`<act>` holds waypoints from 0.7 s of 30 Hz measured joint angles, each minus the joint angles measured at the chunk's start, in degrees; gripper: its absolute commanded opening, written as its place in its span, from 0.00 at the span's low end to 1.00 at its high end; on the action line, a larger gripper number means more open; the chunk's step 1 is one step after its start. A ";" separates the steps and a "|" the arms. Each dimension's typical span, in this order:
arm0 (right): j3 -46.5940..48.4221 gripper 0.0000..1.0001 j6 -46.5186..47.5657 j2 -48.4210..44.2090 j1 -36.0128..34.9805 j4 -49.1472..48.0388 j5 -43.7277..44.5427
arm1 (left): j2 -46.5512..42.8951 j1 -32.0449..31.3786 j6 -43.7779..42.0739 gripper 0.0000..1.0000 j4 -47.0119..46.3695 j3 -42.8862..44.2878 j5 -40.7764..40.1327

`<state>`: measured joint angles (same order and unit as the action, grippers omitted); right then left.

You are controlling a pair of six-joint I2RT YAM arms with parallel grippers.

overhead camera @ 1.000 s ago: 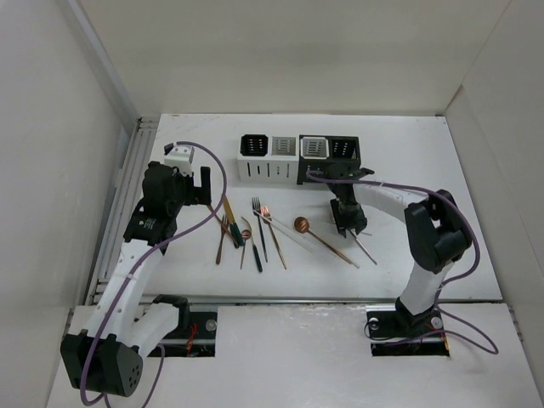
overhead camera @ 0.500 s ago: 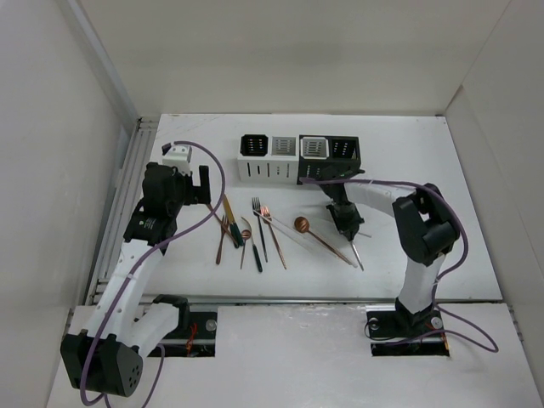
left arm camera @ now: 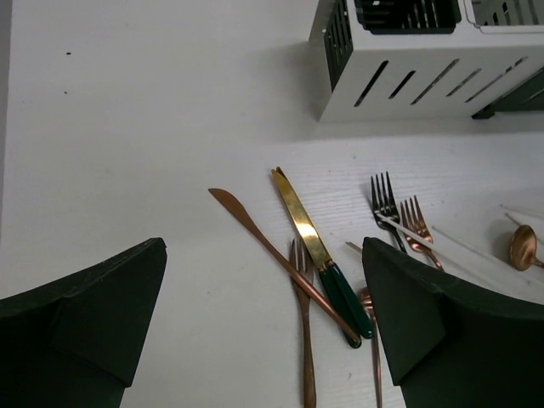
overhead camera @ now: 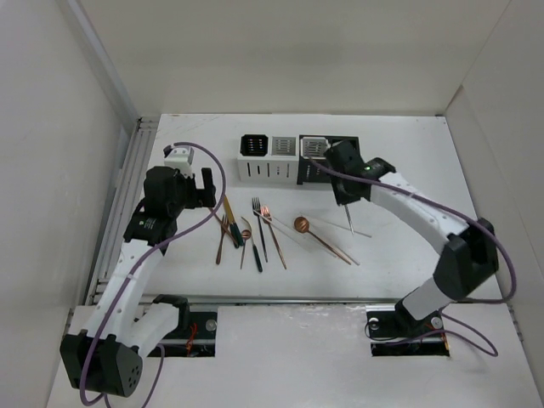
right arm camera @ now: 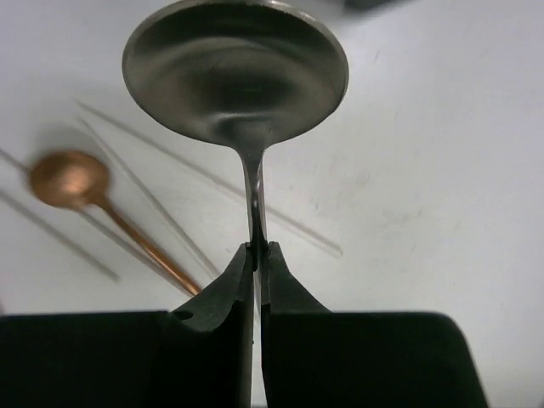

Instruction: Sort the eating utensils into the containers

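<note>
Right wrist: right gripper (right arm camera: 257,252) is clamped tight on the silver spoon (right arm camera: 235,76), pinching the thin neck just under the bowl. Top view puts it just in front of the caddies (overhead camera: 265,170), apparently lifted off the table (overhead camera: 408,170). Spoon looks light, stiff and polished, so probably slippery. A neck pinch may let it pivot, and a grip further down the handle would be steadier. Left gripper (left arm camera: 262,255) is spread wide, holding nothing, over the remaining utensils (left arm camera: 302,225).
</note>
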<state>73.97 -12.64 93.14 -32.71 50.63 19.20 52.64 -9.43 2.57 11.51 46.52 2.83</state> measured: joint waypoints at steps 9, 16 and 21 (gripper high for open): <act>7.10 0.00 5.49 -12.26 2.62 -25.64 0.33 | 8.20 -0.20 -1.22 0.84 4.74 0.13 0.13; 15.02 0.00 8.22 1.31 12.55 -45.77 1.57 | 13.11 0.94 1.99 0.84 7.93 1.92 -0.81; 18.84 0.00 8.28 12.57 15.93 -49.86 1.75 | 14.34 2.36 3.48 0.84 8.02 3.08 -1.42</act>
<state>92.82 -4.36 105.71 -16.78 0.78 20.95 66.98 -7.07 6.04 19.53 49.60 1.41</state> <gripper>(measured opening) 0.045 0.846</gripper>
